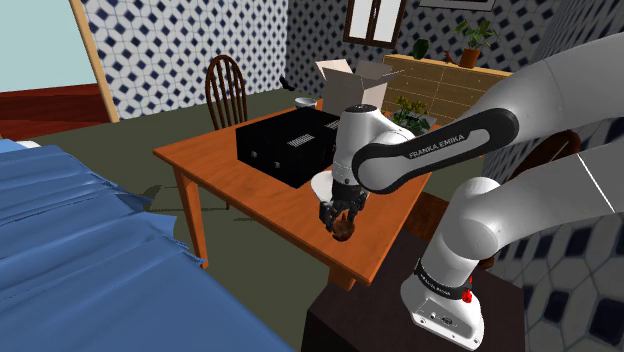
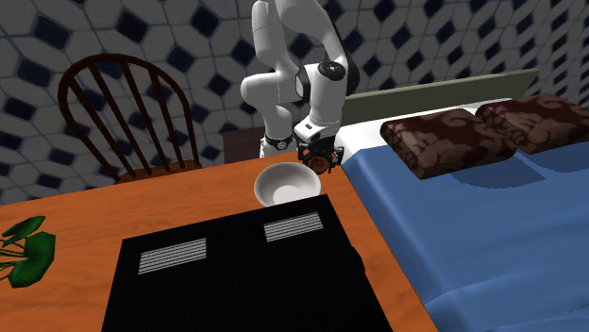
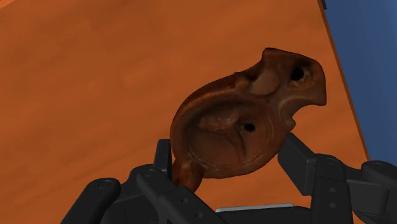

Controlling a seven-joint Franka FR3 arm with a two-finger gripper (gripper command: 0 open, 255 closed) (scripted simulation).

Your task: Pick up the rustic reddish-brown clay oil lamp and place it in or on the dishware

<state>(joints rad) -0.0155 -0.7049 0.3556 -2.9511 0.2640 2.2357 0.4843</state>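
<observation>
The reddish-brown clay oil lamp (image 3: pixel 245 124) sits clasped between my two black fingers, lifted above the orange wooden table (image 3: pixel 95 83). In the shoulder view my gripper (image 1: pixel 341 217) holds the oil lamp (image 1: pixel 344 229) over the table's near part, just in front of the white bowl (image 1: pixel 322 186). From the second exterior view, the gripper (image 2: pixel 318 156) with the oil lamp (image 2: pixel 324 163) hangs just behind and to the right of the white bowl (image 2: pixel 287 184), near the table's edge by the bed.
A large black box (image 1: pixel 287 145) lies on the table (image 1: pixel 230 175) beyond the bowl. A wooden chair (image 1: pixel 225 90) stands at the far side, a blue bed (image 1: pixel 80 260) alongside. An open cardboard box (image 1: pixel 355 85) and a green plant (image 2: pixel 24 250) are nearby.
</observation>
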